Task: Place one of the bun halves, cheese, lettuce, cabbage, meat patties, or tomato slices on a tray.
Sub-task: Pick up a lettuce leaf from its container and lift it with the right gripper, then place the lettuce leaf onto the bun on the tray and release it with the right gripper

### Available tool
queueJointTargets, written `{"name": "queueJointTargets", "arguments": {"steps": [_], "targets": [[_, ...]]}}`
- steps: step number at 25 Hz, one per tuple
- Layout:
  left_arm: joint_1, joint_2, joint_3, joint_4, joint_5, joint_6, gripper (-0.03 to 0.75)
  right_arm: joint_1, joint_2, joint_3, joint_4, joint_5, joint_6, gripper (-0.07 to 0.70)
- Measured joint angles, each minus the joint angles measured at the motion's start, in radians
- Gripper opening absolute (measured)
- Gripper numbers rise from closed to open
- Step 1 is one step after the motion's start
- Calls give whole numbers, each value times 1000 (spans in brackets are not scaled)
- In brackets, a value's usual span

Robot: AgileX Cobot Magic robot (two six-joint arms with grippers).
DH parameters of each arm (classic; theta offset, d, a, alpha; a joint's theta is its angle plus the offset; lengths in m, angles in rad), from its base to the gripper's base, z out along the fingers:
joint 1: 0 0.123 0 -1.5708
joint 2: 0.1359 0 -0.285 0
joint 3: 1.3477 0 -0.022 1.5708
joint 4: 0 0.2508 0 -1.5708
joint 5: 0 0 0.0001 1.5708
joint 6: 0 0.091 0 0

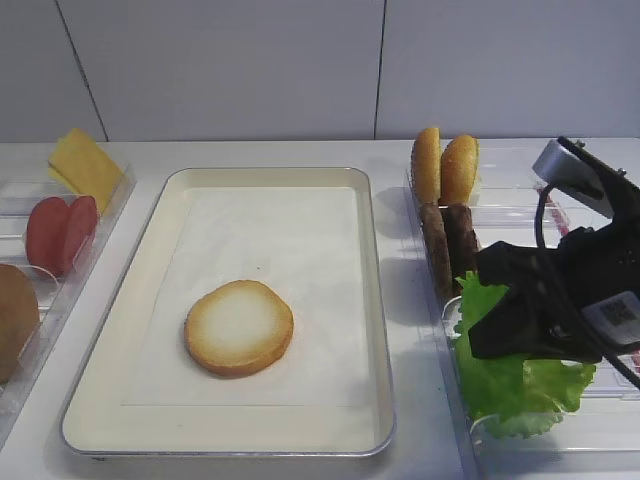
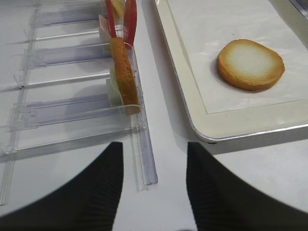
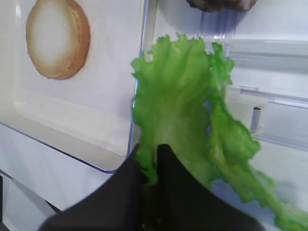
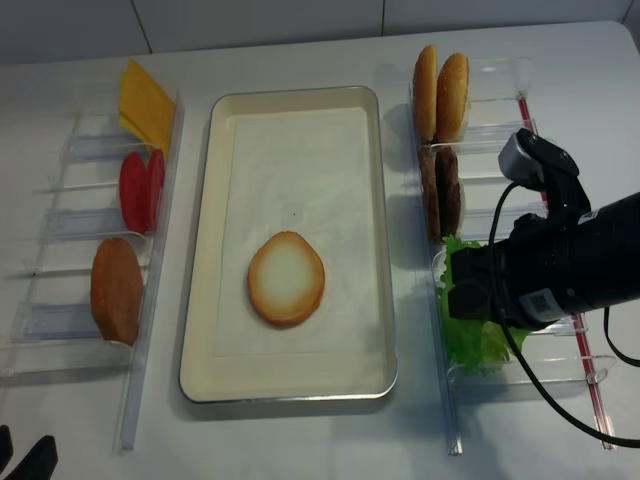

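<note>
The cream tray (image 1: 375, 300) lies in the middle with one bun half (image 1: 239, 327) cut face up on its paper. My right gripper (image 3: 151, 155) is shut on the edge of the frilly green lettuce (image 3: 173, 91) in the right-hand bin (image 4: 447, 400). More green leaf (image 3: 231, 139) trails beside it; that is lettuce too. Further back in that bin stand two bun halves (image 1: 445, 168) and the meat patties (image 1: 450, 238). My left gripper (image 2: 154, 161) hangs open over bare table beside the left bin's end.
The left bin (image 2: 144, 159) holds cheese (image 1: 85, 165), tomato slices (image 1: 62, 232) and another bun half (image 1: 14, 320), all on edge. The right arm's cable (image 4: 530, 365) loops over the right bin. White wall runs along the back.
</note>
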State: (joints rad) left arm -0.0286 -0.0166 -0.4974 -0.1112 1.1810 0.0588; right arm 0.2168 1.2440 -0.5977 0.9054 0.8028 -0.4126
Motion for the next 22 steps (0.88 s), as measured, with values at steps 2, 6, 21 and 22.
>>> {"name": "queueJointTargets", "arguments": {"steps": [2, 6, 21, 22], "targets": [[0, 0, 0, 0, 0, 0, 295, 0, 2, -17, -9, 40, 0, 54], [0, 0, 0, 0, 0, 0, 295, 0, 4, -112, -23, 176, 10, 51], [0, 0, 0, 0, 0, 0, 295, 325, 223, -462, 21, 152, 86, 50], [0, 0, 0, 0, 0, 0, 295, 340, 261, -495, 29, 145, 80, 50]]}}
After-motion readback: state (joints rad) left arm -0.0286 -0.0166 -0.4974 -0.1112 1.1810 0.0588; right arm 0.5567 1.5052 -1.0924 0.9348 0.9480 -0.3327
